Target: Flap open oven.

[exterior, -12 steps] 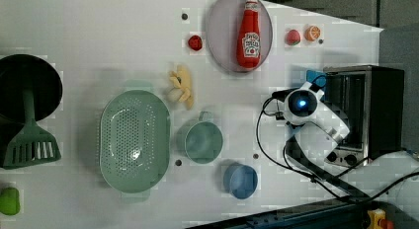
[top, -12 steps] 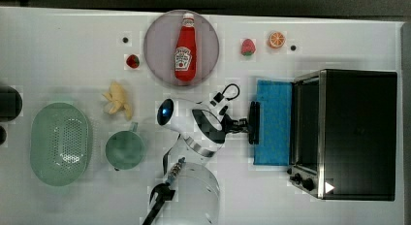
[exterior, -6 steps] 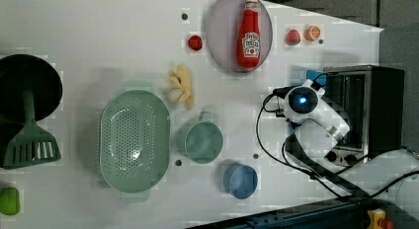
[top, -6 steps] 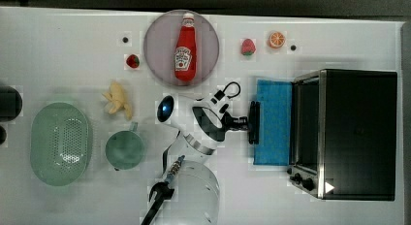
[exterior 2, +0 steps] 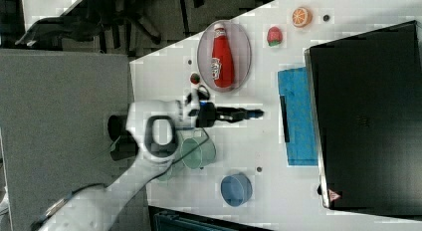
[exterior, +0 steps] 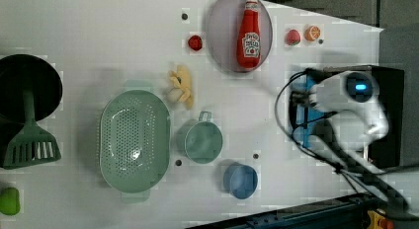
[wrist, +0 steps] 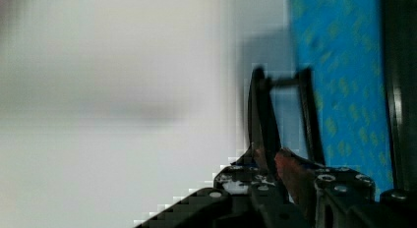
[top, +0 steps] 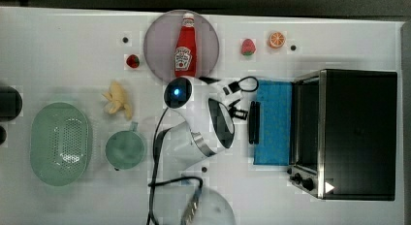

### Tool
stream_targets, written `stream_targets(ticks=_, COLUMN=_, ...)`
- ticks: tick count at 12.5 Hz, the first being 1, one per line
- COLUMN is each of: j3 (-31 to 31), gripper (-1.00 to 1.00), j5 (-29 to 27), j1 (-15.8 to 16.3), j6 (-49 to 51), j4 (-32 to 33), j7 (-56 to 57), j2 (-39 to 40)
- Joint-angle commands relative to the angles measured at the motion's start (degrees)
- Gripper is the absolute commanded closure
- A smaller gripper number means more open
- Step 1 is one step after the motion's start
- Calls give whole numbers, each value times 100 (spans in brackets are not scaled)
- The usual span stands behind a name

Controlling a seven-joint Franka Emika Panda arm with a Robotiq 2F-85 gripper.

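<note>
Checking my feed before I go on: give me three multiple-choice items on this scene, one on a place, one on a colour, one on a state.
1. The ketchup bottle lies: A on the round plate; B on the floor; C in a person's hand.
2. The colander is: A red; B green; C black.
3. The oven door is: A shut; B flapped open; C missing.

Answers: A, the bottle lies flat inside the plate's rim; B, the colander is pale green; B, the blue door lies flat in front of the oven.
</note>
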State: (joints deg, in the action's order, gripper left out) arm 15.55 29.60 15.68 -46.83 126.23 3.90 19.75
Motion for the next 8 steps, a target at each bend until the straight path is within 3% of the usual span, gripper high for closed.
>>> stream_targets(ticks=1, j3=88, gripper=65, j5=-890, j1=-33, j6=-12, j4=-153, j7=-323, j2=-833)
stream_targets(ticks=5, j3=97, gripper=65, j5=-2125, j1=-71, j6=921, j4=-272, j7=-324, j2=-1740)
stream_targets(ticks=8, j3=107, gripper=65, j5=-2622, j1=-72, j6=1562, j4=-521, j7=-375, j2=-2283)
